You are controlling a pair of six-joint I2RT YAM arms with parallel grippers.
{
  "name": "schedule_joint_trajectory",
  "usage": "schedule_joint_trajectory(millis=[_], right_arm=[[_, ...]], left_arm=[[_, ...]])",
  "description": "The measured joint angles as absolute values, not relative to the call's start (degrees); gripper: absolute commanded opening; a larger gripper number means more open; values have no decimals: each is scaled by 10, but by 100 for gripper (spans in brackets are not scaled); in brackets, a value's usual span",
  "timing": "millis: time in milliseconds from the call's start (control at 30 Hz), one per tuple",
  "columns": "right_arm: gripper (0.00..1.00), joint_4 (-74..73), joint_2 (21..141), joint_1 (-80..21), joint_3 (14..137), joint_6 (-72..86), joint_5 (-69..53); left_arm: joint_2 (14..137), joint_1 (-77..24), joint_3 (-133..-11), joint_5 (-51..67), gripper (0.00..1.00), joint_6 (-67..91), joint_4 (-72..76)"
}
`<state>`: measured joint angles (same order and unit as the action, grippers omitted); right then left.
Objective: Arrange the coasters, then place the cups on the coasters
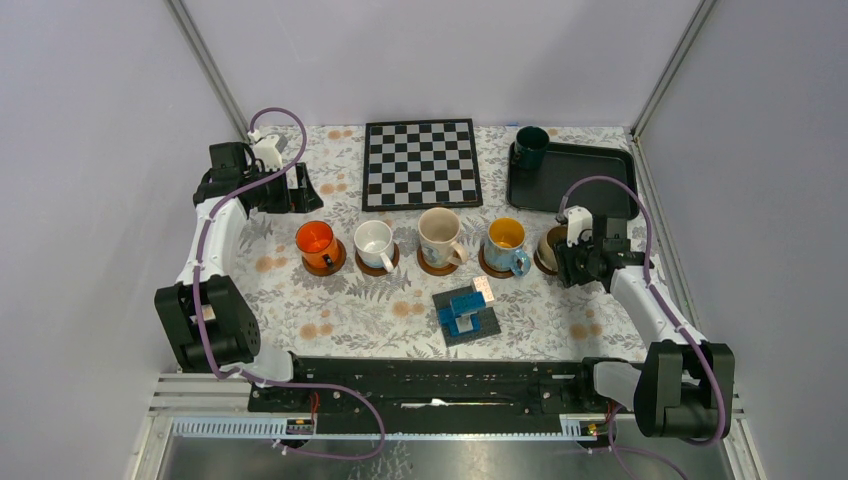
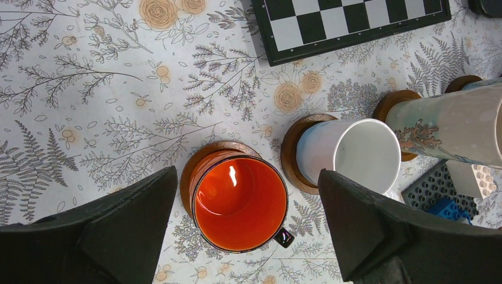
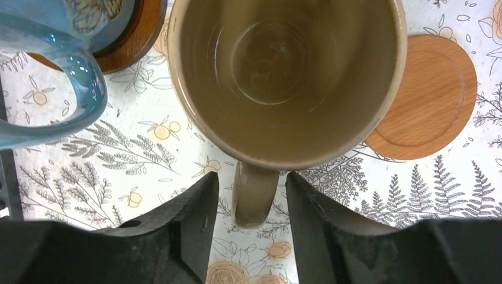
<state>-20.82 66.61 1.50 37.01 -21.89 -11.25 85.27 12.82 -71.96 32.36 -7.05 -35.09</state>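
The right hand (image 3: 251, 178) straddles the handle of the beige mug (image 3: 284, 71), fingers parted and not pinching, so the mug stands unaided at the row's right end. 1 light coaster (image 3: 432, 100) beside it lies bare, presumably for the dark green mug (image 1: 530, 147) on the black tray (image 1: 590, 185). The left hand (image 1: 300, 188) hangs wide open.

I can read no words, labels, brands or numbers on anything here in front of me.
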Motion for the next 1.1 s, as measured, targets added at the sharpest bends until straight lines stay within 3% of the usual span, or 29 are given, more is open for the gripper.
schedule_joint_trajectory(millis=[1100], right_arm=[[65, -235, 687, 62, 411, -308, -80]], left_arm=[[860, 128, -720, 323, 99, -77, -351]])
